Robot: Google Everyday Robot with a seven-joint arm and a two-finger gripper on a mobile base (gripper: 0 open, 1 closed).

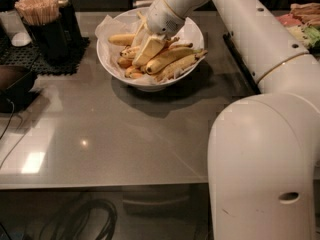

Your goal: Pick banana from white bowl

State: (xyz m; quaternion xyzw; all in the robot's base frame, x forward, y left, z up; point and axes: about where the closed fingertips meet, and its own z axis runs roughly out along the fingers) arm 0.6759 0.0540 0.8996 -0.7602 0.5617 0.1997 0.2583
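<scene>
The white bowl [109,63], lined with crinkled white paper, stands at the back middle of the grey table. It holds several yellow bananas with brown speckles. A long curved banana [171,57] lies across the right half of the bowl, with another long one [181,66] just below it. Shorter bananas [122,39] lie at the left. My gripper [144,48] reaches down from the upper right into the middle of the bowl. It rests among the bananas, touching the left end of the long ones and hiding part of the pile.
A black holder full of wooden sticks [41,15] stands on a black mat [30,59] at the back left. A dark object [12,84] sits at the left edge. Food items [302,26] lie at the far right. My white arm [265,169] fills the right foreground.
</scene>
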